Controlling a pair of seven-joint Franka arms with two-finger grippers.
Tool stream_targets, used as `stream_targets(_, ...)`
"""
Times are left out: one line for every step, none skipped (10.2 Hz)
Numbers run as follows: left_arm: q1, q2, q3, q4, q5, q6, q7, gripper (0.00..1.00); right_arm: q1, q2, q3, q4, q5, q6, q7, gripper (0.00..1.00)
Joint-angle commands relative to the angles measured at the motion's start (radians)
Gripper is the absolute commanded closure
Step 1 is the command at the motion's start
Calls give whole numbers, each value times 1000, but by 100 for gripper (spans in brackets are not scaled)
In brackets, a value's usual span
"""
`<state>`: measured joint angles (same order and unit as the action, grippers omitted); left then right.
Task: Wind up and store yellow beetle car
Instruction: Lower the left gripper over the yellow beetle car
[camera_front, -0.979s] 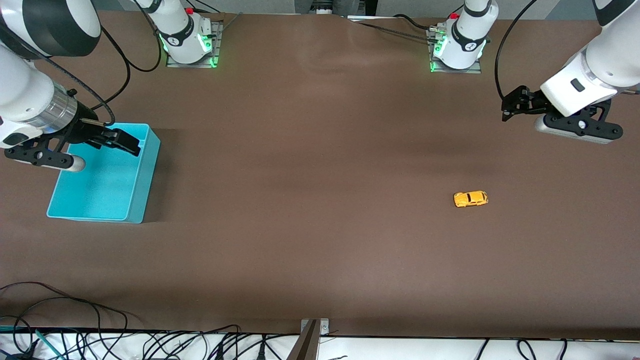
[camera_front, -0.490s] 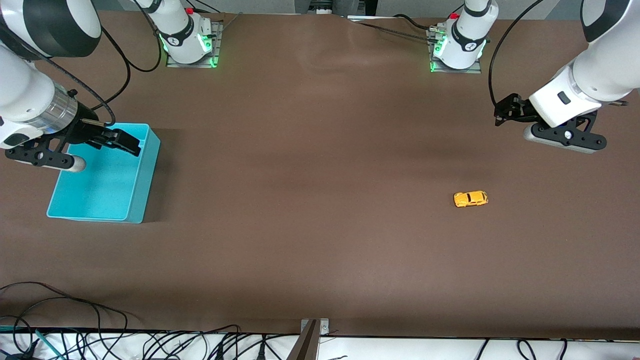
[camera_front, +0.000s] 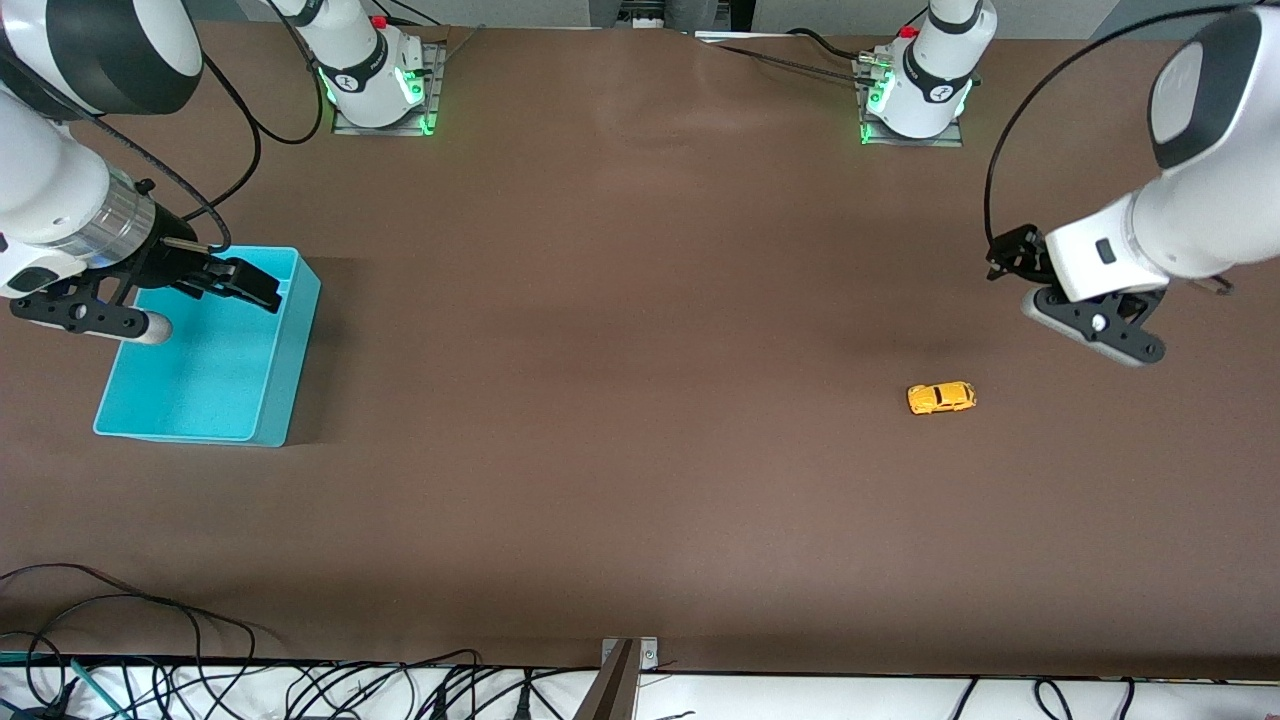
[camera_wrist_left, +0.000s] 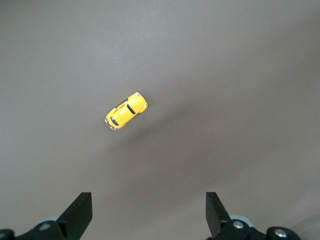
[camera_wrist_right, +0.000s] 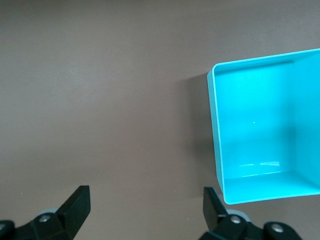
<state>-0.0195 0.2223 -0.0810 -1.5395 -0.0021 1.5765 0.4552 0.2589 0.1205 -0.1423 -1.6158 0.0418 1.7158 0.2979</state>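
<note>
- Your task object, the small yellow-orange beetle-shaped toy car with dark windows (camera_front: 941, 398), stands on its wheels on the brown table covering (camera_front: 620, 330), toward the left arm's end, untouched by either arm.
- Your left gripper (camera_wrist_left: 149, 215) hangs in the air with its jaws spread wide and empty. In the left wrist view the car (camera_wrist_left: 126, 110) lies ahead of the fingertips, well apart from them and not yet between them, offset a little toward one finger.
- The car's long axis runs diagonally to the line joining the two fingertips, neither square to it nor along it. My judgement: you will need a wrist turn so the fingers (camera_wrist_left: 80, 212) close across the narrow body.
- Your left arm is by far the nearer one, so the pick falls to it.
- Your right gripper (camera_wrist_right: 145, 210) waits with jaws equally wide and empty, over the open turquoise plastic bin (camera_front: 290, 330) at the right arm's end; the bin's interior shows nothing inside.
- Status, as judged: approach in hand; winding and storing not yet done.
</note>
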Motion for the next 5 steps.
stream_targets(29,80,-3,33,23,80,257,0,-6,14,3,25,6,-19,-13,0)
stream_targets(38,110,-3,21,49,97,361,0,-6,14,3,25,6,-19,-13,0)
stream_targets(47,138,-5,7,53,150,454,0,-6,14,3,25,3,-19,-17,0)
stream_targets(49,166,-5,-19,53,213,555,0,-6,14,3,25,-9,-19,-26,0)
stream_targets(49,181,-5,-65,54,285,651,0,-4,16,4,27,-16,-19,-26,0)
